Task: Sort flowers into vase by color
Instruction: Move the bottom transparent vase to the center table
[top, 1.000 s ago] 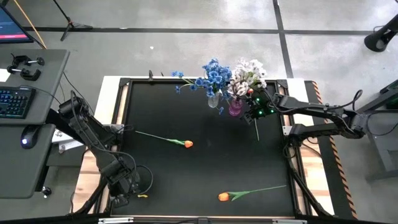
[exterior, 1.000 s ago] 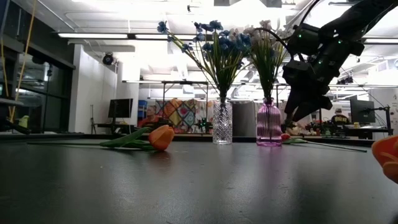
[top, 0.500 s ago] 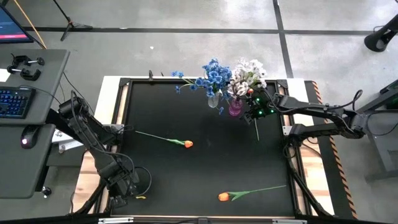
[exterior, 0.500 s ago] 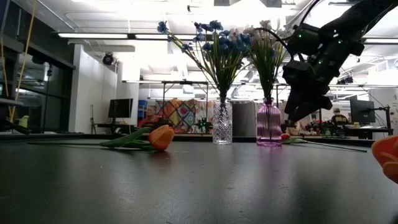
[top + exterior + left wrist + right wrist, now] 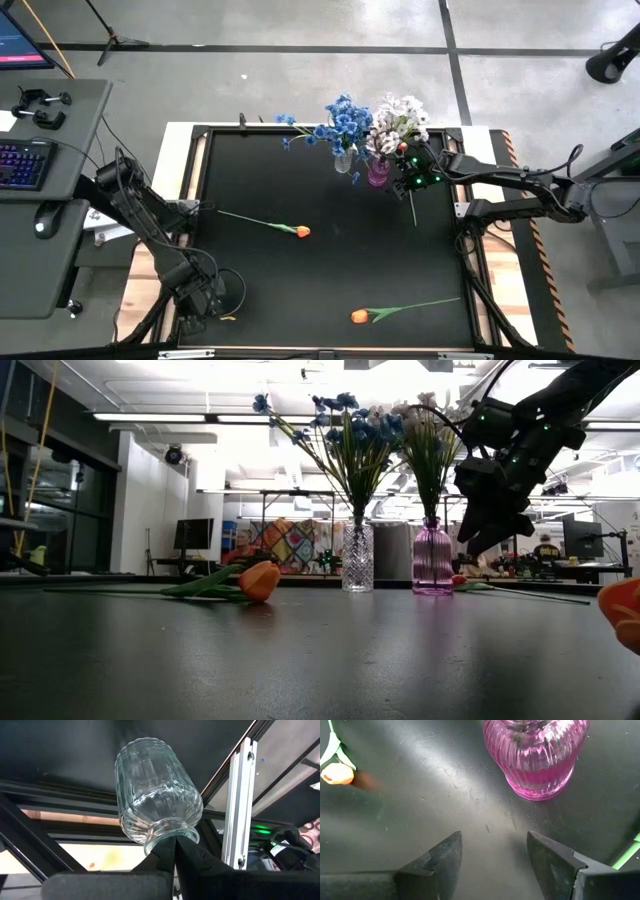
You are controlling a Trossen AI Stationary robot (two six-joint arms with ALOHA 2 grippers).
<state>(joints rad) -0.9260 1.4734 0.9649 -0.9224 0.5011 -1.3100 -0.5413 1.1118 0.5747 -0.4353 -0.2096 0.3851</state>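
Left gripper (image 5: 175,842) shut on glass vase (image 5: 156,792)

An open-plan robotics lab is indicated by ceiling strip lights (image 5: 170,417), a computer keyboard (image 5: 22,163), and a concrete floor (image 5: 300,80).

Overhead lighting, even and fairly bright in high view; black table (image 5: 330,270) matte, shadows faint. Low view: ceiling lights blown out to white, right gripper (image 5: 478,540) silhouetted against them; near table edge blurred, orange tulip (image 5: 622,612) at right edge out of focus. Right wrist view: broad pale glare streak on table beside pink vase (image 5: 536,755). Left wrist view: clear jar (image 5: 156,795) sharp.
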